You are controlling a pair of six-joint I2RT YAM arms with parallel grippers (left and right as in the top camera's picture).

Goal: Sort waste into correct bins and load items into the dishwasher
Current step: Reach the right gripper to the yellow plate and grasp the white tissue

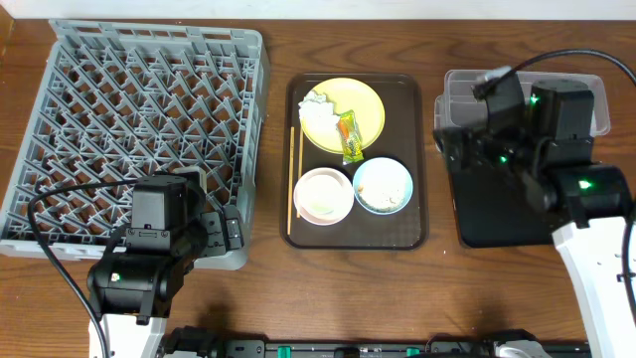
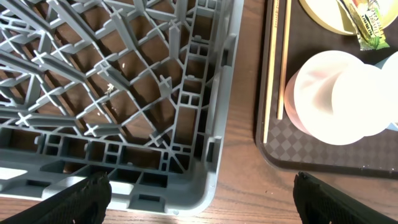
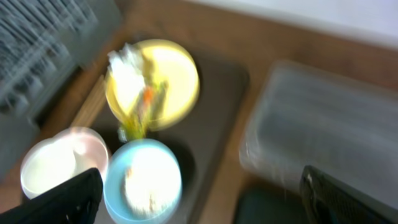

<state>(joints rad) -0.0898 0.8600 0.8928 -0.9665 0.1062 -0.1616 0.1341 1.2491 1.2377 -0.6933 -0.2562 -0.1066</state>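
On the brown serving tray (image 1: 409, 109) sits the yellow plate (image 1: 368, 104) with the white napkin (image 1: 316, 102) and the orange-yellow wrapper (image 1: 350, 137). In front are the pinkish bowl (image 1: 323, 177) with the white cup (image 2: 364, 99) in it, and the light blue bowl (image 1: 404, 179) holding rice scraps (image 1: 381, 195). The chopsticks (image 1: 295, 179) lie along the tray's left edge. My left gripper (image 2: 202, 199) is open and empty over the grey dish rack's (image 1: 149, 109) front right corner. My right gripper (image 3: 205, 199) is open and empty above the clear container (image 1: 596, 99) and black tray (image 1: 497, 224); its view is blurred.
The dish rack holds nothing. Bare wooden table shows between the rack and the serving tray (image 2: 242, 124) and along the front edge (image 1: 348, 288). The right arm's cable loops over the clear container.
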